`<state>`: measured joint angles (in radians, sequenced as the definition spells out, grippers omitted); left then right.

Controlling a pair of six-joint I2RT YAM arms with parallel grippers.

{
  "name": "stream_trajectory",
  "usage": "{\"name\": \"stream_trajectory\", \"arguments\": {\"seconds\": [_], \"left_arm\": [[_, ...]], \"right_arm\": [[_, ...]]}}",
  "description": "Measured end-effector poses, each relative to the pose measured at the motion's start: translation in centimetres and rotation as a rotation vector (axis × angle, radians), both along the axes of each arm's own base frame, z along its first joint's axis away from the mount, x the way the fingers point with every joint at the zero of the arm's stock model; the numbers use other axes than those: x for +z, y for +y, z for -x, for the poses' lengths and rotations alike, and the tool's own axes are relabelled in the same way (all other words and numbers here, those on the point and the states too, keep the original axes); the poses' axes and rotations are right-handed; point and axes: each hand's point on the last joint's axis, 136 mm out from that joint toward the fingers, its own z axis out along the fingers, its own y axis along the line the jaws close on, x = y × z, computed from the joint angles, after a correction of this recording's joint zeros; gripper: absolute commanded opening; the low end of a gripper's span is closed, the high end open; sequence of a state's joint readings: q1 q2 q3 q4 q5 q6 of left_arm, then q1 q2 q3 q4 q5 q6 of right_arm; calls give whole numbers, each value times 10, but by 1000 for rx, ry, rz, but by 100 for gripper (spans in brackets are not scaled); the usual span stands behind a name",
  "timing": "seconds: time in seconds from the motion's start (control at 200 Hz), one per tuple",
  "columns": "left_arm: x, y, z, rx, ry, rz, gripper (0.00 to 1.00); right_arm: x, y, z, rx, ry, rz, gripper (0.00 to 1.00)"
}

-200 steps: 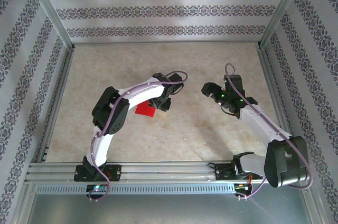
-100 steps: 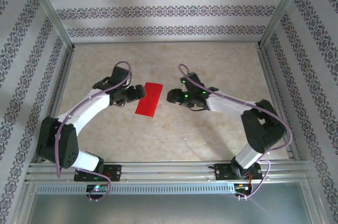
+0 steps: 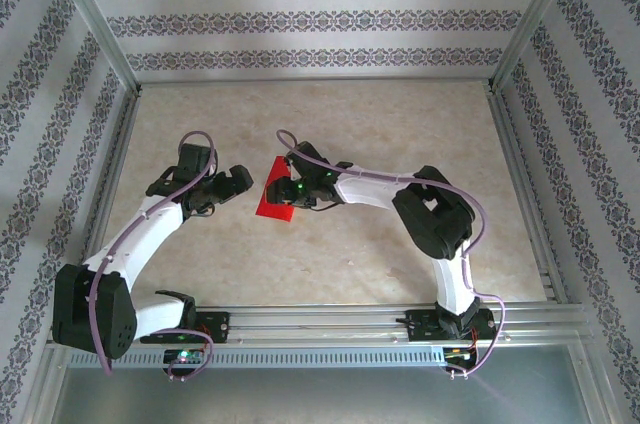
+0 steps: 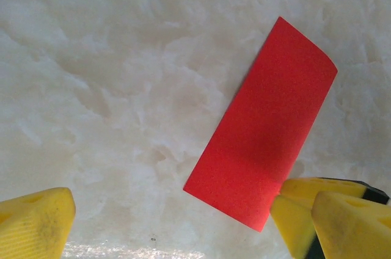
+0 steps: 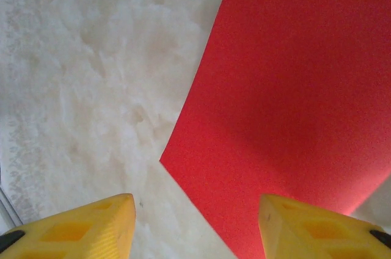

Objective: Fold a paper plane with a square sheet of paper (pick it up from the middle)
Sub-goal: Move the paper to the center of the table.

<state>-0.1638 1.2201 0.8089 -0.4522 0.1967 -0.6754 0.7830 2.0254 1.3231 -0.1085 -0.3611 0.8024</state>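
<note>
The sheet of paper (image 3: 270, 204) is bright red and lies flat on the table, folded to a narrow rectangle. My left gripper (image 3: 238, 182) stands open just left of it. In the left wrist view the paper (image 4: 263, 131) lies ahead and to the right, its near corner beside the right yellow fingertip (image 4: 299, 213), with bare table between the jaws of the left gripper (image 4: 171, 210). My right gripper (image 3: 284, 187) hovers over the paper's middle to lower part. Its jaws (image 5: 197, 205) stand apart with nothing gripped; the paper (image 5: 293, 88) spreads under the right fingertip (image 5: 305, 228).
The pale marbled table top (image 3: 380, 124) is fenced by aluminium rails (image 3: 300, 319) at the near edge and patterned walls on the other three sides. Both arms reach inward toward the middle, their elbows out to the sides.
My left gripper has let go of the paper, opened wide and drawn back to the left. My right arm has swung left across the table until it hangs over the paper, its jaws narrowing.
</note>
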Motion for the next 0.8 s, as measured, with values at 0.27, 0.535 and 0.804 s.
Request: {"name": "stream_trajectory", "arguments": {"seconds": [0.27, 0.535, 0.804], "left_arm": [[3, -1, -4, -2, -16, 18, 100], [-1, -11, -6, -35, -5, 62, 100], [-6, -28, -10, -85, 11, 142, 100]], "right_arm": [[-21, -9, 6, 34, 55, 40, 55], [-28, -66, 18, 151, 32, 78, 56], [-21, -113, 52, 270, 26, 119, 57]]}}
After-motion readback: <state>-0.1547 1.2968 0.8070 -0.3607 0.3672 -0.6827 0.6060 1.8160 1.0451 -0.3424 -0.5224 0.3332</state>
